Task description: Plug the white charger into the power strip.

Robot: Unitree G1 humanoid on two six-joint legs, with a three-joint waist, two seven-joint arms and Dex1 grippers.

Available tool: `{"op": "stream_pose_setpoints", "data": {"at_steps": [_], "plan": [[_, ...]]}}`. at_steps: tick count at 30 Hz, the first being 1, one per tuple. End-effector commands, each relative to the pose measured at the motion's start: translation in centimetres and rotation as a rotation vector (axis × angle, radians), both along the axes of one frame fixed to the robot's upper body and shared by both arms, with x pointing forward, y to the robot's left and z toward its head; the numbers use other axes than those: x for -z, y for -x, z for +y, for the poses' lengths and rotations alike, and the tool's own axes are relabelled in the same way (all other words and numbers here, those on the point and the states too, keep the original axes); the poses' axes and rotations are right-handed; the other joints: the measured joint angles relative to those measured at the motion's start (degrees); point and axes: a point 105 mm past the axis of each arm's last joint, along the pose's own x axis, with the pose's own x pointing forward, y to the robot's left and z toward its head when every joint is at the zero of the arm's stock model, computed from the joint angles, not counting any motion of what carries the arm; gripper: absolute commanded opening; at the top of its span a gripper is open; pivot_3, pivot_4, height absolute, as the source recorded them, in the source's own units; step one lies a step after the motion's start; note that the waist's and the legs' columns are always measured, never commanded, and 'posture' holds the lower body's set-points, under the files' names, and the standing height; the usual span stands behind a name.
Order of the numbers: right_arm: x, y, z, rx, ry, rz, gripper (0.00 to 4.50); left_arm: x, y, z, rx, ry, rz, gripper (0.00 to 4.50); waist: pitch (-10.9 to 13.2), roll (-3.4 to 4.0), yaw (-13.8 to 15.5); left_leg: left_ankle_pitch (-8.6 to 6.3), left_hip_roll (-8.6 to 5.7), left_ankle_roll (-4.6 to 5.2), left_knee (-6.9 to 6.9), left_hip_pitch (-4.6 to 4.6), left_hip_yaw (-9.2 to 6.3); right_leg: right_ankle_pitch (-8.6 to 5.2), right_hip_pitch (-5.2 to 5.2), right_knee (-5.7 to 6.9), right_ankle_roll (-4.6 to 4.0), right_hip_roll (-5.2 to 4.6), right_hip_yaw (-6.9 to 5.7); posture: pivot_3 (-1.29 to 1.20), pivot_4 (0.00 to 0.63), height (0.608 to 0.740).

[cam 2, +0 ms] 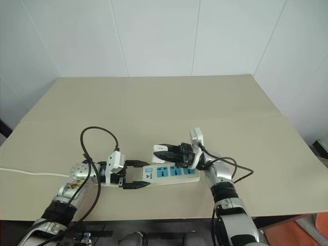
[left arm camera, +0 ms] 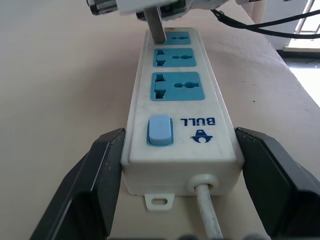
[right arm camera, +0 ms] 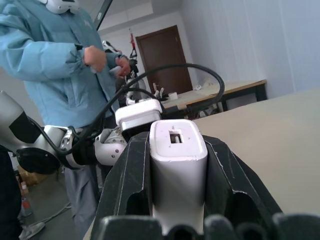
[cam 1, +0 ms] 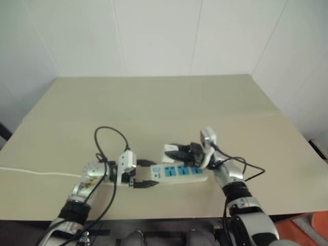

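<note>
White charger (right arm camera: pixel 178 165) pinched in right gripper (cam 2: pixel 163 150), hovering over strip (left arm camera: pixel 177 112).
Left gripper (cam 2: pixel 137 174) clamps strip's switch end; line prongs up square, then push.

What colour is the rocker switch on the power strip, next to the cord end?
Pale blue, on the white power strip; switch shows best in the left wrist view.

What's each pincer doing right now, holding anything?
Left pincer: closed on the cord end of the power strip.
Right pincer: closed on the white charger, prong still held up near the switch-end socket.
</note>
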Motion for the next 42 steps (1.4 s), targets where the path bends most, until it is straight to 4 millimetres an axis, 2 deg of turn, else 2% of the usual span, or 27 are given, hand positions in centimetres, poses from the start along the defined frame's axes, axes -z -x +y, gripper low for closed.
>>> {"op": "stream_pose_setpoints", "data": {"at_steps": [1,11,18,30,42], "plan": [[-0.2,0.2,0.4,-0.048,0.010,-0.058,1.13,1.2,0.4,0.8,-0.013,-0.050,0.045,3.19,0.0,0.00,0.0,0.00,0.00,0.00,-0.01,0.00,0.00,0.00,-0.01,0.00,0.00,0.00,0.00,0.00,0.150,0.740],[0.8,-0.1,-0.6,-0.065,0.099,-0.035,1.13,1.1,0.6,1.3,-0.012,-0.059,0.041,3.19,0.0,0.02,-0.1,0.00,0.02,-0.01,-0.05,0.05,0.01,0.00,0.00,0.02,-0.03,0.02,0.02,0.00,0.150,0.740],[1.6,0.7,-0.8,-0.104,0.166,-0.060,1.13,1.0,0.5,1.4,-0.011,-0.062,0.040,3.19,0.0,0.01,-0.2,0.00,0.03,0.00,-0.10,0.08,0.01,-0.01,-0.02,0.02,-0.04,0.03,0.05,0.00,0.150,0.740],[2.2,0.6,0.1,-0.077,0.145,-0.096,1.13,1.1,0.6,1.4,-0.008,-0.067,0.038,3.19,0.0,0.00,-0.1,0.00,0.03,-0.01,-0.26,0.27,0.01,-0.02,0.07,0.01,-0.06,0.05,0.09,0.00,0.150,0.740],[2.8,0.6,-1.2,-0.050,0.171,-0.087,1.13,1.2,0.7,1.6,-0.007,-0.074,0.043,3.19,0.0,-0.01,-0.2,0.00,0.03,-0.01,-0.33,0.46,0.00,-0.05,0.27,-0.01,-0.11,0.05,0.08,0.00,0.150,0.740]]}}
